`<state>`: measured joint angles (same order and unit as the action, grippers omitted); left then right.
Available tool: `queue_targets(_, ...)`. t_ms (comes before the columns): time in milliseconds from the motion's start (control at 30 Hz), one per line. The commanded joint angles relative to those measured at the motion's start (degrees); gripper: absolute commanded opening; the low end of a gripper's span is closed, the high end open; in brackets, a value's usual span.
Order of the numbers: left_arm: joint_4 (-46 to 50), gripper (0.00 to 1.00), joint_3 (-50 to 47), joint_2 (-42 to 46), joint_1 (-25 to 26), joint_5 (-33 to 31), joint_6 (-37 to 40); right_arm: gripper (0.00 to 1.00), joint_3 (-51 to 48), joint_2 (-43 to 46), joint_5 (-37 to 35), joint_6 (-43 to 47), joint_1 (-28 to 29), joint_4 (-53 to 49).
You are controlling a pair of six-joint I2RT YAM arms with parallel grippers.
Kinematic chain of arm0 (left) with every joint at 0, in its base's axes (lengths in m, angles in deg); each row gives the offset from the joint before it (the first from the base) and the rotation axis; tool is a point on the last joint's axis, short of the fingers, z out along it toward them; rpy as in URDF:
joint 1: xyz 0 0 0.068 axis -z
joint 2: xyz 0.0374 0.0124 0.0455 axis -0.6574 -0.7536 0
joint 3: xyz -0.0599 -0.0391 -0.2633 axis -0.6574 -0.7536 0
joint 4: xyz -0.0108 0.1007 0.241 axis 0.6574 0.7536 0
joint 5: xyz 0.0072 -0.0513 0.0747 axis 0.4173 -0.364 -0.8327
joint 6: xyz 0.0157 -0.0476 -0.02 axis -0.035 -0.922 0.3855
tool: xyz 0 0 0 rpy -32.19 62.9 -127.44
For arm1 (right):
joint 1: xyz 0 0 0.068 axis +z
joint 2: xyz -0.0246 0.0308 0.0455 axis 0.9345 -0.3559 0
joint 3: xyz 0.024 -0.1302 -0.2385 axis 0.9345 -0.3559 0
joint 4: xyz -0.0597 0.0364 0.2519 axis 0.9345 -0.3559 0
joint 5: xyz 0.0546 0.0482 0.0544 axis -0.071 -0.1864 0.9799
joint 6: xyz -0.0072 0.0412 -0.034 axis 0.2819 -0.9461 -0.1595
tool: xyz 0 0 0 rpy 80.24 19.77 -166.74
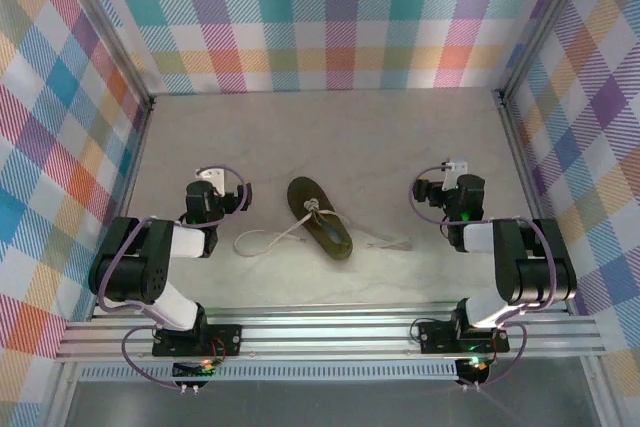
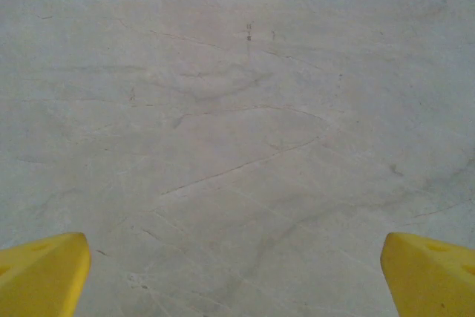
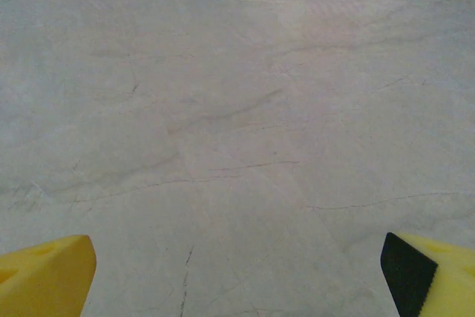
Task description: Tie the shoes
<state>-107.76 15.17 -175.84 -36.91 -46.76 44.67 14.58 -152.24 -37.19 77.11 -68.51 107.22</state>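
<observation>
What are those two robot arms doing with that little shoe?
Nothing yet. The shoe lies on the table between the two arms, and its laces trail loose on both sides. The left claw and the right claw are both open and hold nothing, each over bare table beside the shoe.

The shoe (image 1: 320,218) lies on the table (image 1: 350,127) between left hand (image 2: 236,278) and right hand (image 3: 237,278).
</observation>
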Motion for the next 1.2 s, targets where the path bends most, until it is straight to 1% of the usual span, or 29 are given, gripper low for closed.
queue_targets(0,-0.82,1.00,0.88,-0.38,-0.76,0.78,-0.56,0.99,0.71,-0.28,1.20,-0.80,-0.41,0.93)
queue_targets(1067,-0.77,1.00,0.98,-0.38,-0.93,0.97,-0.54,0.99,0.79,-0.20,1.20,-0.80,-0.39,0.84)
queue_targets(1167,-0.02,1.00,1.32,-0.31,-1.11,-0.07,-1.30,0.99,0.71,-0.19,1.24,-0.80,-0.45,0.91)
